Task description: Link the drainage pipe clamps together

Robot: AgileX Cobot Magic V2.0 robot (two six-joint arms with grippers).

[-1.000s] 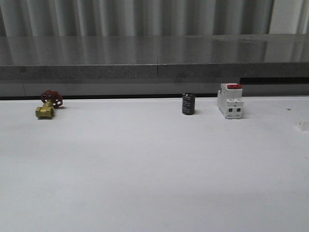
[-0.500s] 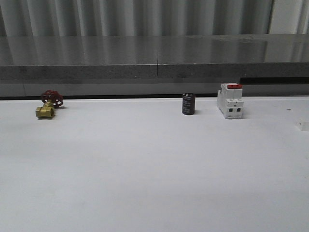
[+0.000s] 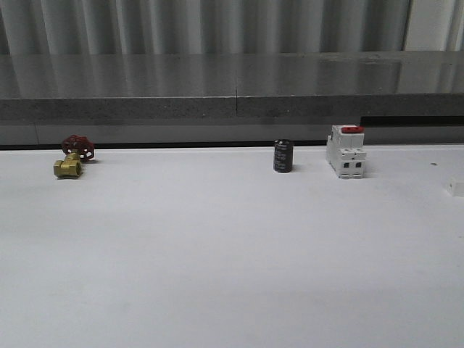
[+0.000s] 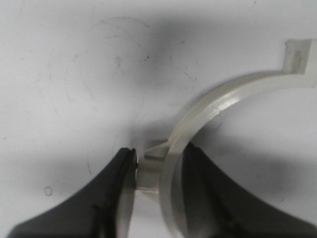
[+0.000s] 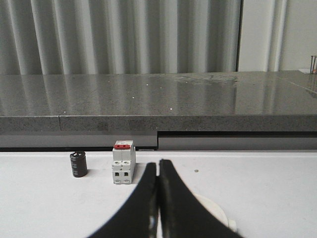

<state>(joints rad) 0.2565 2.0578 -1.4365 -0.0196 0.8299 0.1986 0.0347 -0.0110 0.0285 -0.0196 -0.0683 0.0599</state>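
Stretching across the front view, the white table [image 3: 232, 254] runs back to a grey ledge [image 3: 232, 80] under a ribbed wall. Along the table's far edge stand three things, well apart: a white breaker [image 3: 346, 151] with a red switch on the right, a black cylinder [image 3: 283, 156] just left of it, and a brass valve [image 3: 72, 159] with a red handwheel far to the left.

The left wrist view looks straight down on the table, where one clamp [image 4: 218, 124] lies flat, a pale curved half-ring with a flat flange at its far end. The left gripper [image 4: 158, 173] has its dark fingers [image 4: 119, 198] set either side of the clamp's near part, one by the small side tab, the other inside the curve (whether they press the plastic or merely flank it I cannot tell).

The right gripper [image 5: 158, 198] shows in its own wrist view with fingers together, nothing between them. Just behind them a white curved piece [image 5: 215, 210] lies on the table, partly hidden, possibly the second clamp.
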